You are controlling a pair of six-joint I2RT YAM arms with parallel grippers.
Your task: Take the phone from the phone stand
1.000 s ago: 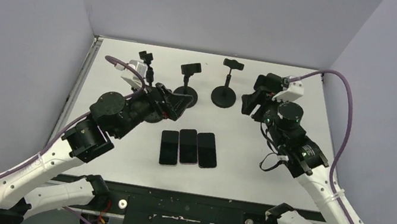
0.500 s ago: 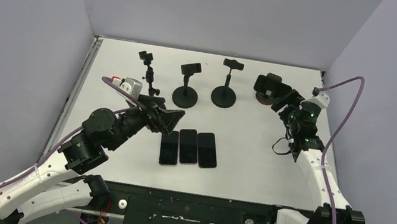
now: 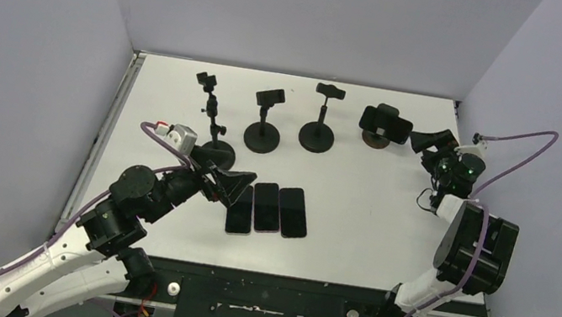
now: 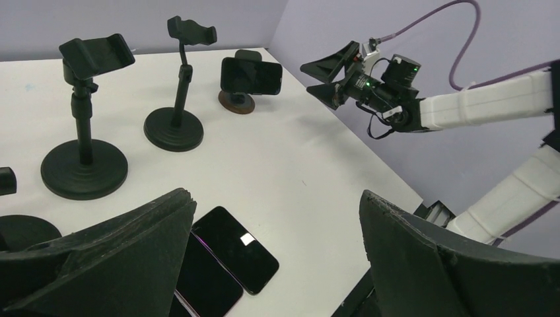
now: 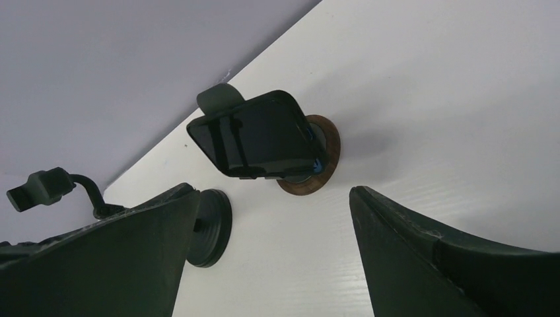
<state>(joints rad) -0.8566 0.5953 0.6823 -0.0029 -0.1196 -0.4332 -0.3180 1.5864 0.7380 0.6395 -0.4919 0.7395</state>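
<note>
phone [image 3: 386, 123] is clamped sideways, screen dark, on the phone stand [image 3: 375, 139], whose round brown base rests on the surface [image 3: 357, 196]. the right jaws are spread wide and hold nothing. they sit just right of the phone stand, apart from it, and face the phone. the left jaws are also spread wide and empty, well to the near left of the phone stand, above 3 flat phones [image 3: 268, 208]. left of the phone stand is a row of 3 empty stands [image 3: 320, 118].
</note>
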